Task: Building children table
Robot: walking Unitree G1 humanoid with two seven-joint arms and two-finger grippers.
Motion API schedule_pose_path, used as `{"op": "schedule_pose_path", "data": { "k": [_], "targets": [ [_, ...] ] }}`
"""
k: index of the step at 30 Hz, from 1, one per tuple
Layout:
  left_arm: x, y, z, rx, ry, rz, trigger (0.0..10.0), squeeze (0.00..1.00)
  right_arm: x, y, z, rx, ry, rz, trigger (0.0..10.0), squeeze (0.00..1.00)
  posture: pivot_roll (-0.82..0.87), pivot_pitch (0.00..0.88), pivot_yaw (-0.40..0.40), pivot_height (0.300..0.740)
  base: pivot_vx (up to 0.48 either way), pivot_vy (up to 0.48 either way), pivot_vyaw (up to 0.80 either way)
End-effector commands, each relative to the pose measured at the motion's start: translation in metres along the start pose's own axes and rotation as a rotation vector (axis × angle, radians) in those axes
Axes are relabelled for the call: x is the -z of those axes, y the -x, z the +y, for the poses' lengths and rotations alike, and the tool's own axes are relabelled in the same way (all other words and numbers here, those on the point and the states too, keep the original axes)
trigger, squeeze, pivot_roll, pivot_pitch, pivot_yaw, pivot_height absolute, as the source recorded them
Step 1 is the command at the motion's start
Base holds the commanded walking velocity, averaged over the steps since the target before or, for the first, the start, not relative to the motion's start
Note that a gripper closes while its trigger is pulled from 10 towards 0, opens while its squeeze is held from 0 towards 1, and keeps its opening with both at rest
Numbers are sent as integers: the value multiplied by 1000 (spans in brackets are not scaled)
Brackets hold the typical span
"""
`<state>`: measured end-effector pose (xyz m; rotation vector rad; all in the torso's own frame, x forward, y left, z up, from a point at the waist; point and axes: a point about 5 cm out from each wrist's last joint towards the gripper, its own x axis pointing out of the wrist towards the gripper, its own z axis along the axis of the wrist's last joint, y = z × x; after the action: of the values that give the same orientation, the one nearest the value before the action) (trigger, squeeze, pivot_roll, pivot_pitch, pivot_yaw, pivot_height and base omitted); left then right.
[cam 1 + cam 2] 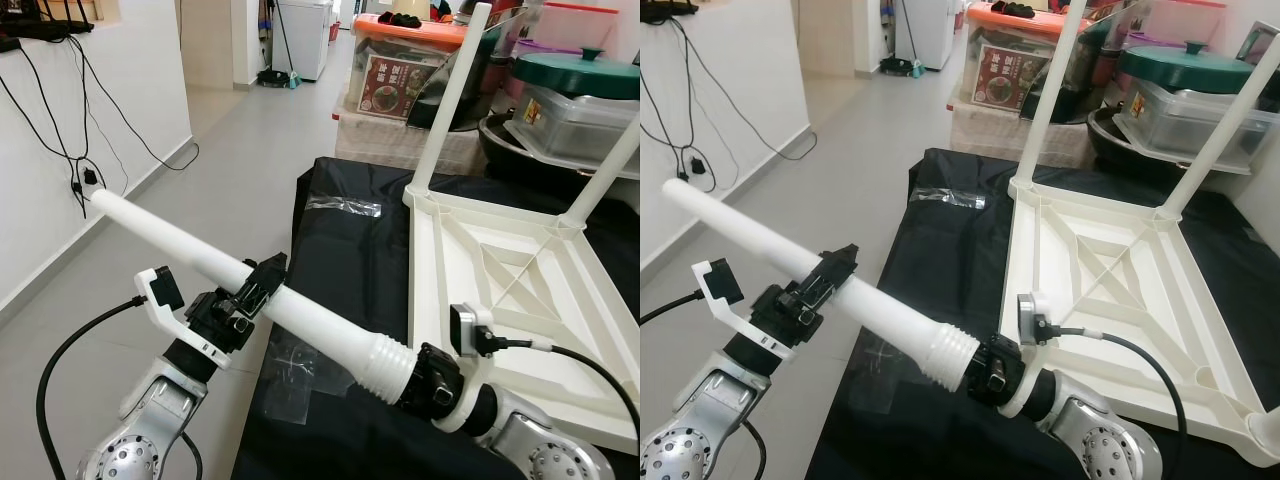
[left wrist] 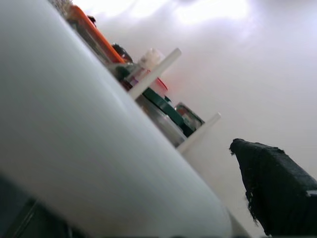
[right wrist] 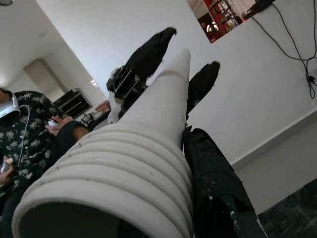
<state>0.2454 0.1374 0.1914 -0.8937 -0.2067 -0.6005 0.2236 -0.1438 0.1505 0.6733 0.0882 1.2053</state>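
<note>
Between both grippers, white table leg (image 1: 250,290).

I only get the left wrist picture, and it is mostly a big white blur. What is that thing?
Observer: A long white table leg, held across the robot's front by both grippers.
Operator: Where does each one grip it?
Observer: The left gripper clamps it near the middle; the right gripper holds the ribbed end.
Operator: And the table?
Observer: The white table lies upside down on a black cloth, with two legs already standing up from its far corners.
</note>
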Motion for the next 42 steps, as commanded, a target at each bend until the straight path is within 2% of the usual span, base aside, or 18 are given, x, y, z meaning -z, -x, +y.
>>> {"op": "schedule_pose_path", "data": {
  "k": [1,4,5,7,9,11,21,22,23,24,25,26,32,38,39,41,42],
  "targets": [
    [-1,0,1,-5,16,-13,10000,0,-3,0,4,-28,0,-11,0,0,57,0,-117,740,0,0,0],
    [-1,0,1,-5,16,-13,10000,0,-3,0,4,-28,0,-11,0,0,57,0,-117,740,0,0,0],
    [-11,0,9,-40,22,-59,10000,0,-2,3,5,-34,-9,-12,0,0,48,0,-112,740,0,0,0],
    [-11,0,9,-40,22,-59,10000,0,-2,3,5,-34,-9,-12,0,0,48,0,-112,740,0,0,0],
    [-38,1,24,-100,35,-169,10000,0,1,14,4,-34,-21,24,0,0,48,0,-110,740,0,0,0],
    [-45,2,28,-111,39,-193,10000,0,2,17,3,-33,-22,37,0,0,50,0,-110,740,0,0,0],
    [-69,10,39,-140,23,-250,10000,0,4,21,3,-40,-19,65,0,0,54,0,-112,740,0,0,0],
    [-68,9,39,-136,25,-243,9529,0,5,20,3,-41,-17,70,0,0,54,0,-108,740,0,0,0],
    [-68,9,39,-136,25,-243,9529,0,5,20,3,-41,-17,70,0,0,54,0,-108,740,0,0,0],
    [-65,7,39,-136,26,-233,3333,0,5,19,3,-43,-15,71,0,0,53,0,-108,740,0,0,0],
    [-65,7,39,-136,26,-233,3333,0,5,19,3,-43,-15,71,0,0,53,0,-108,740,0,0,0],
    [-62,6,39,-138,36,-229,0,0,6,18,3,-44,-12,71,0,0,51,0,-107,740,0,0,0],
    [-60,5,39,-133,51,-225,0,0,5,18,4,-44,-5,71,0,0,48,0,-106,740,0,0,0],
    [-61,4,36,-100,67,-233,0,0,3,18,-2,10,19,71,0,0,46,0,-107,740,0,0,0],
    [-60,4,34,-89,70,-233,0,0,8,17,-7,72,39,129,6353,0,47,0,-109,740,0,0,0],
    [-60,4,34,-89,70,-233,0,0,8,17,-7,72,39,129,6353,0,47,0,-109,740,0,0,0],
    [-60,3,32,-82,72,-234,0,0,12,17,-14,135,40,171,10000,0,47,0,-110,740,0,0,0]
  ]
}}
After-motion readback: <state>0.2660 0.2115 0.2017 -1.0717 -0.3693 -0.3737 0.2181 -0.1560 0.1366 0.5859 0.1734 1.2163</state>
